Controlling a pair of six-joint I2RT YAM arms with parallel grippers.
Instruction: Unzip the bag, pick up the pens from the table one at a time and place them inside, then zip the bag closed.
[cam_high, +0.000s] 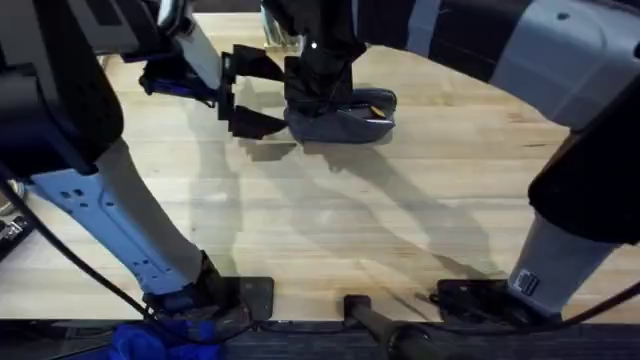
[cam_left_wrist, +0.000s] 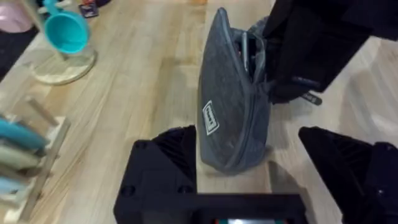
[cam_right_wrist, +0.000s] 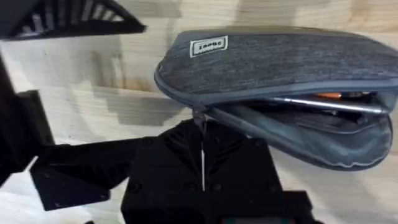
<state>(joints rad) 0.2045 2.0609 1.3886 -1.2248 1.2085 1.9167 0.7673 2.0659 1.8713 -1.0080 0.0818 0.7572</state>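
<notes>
Right gripper (cam_right_wrist: 202, 130) with jaws pressed together, apparently pinching the zipper pull (cam_right_wrist: 199, 116) at one end of the bag (cam_high: 345, 118). Left gripper (cam_high: 258, 97) with jaws spread wide and empty, moving just beside that same end and touching nothing. Seen from overhead, bag toward 12 o'clock on the table (cam_high: 330, 230), lying on its side with the long axis running 9 to 3 o'clock. Right gripper down on the 9 o'clock end; left gripper just outside it, also at 9 o'clock, facing 3 o'clock with the bag straight ahead between its open jaws. Zipper track gaping from the pull toward the 3 o'clock end, and pens (cam_right_wrist: 329, 104) lying inside along the same axis, a silver barrel and an orange bit visible through the mouth. Loading probably finished, judging by the contents, with closing the zipper left to do. Key relation for that move: pull at the 9 o'clock end, open track stretching away to 3 o'clock, so travel of the pull along the long axis toward 3 o'clock. Likely to drag the whole bag unless anchored; left gripper nearer the trailing end and well placed to clamp the fabric there. Exact bite on the pull hard to confirm, since most of it hidden behind the black fingers.
</notes>
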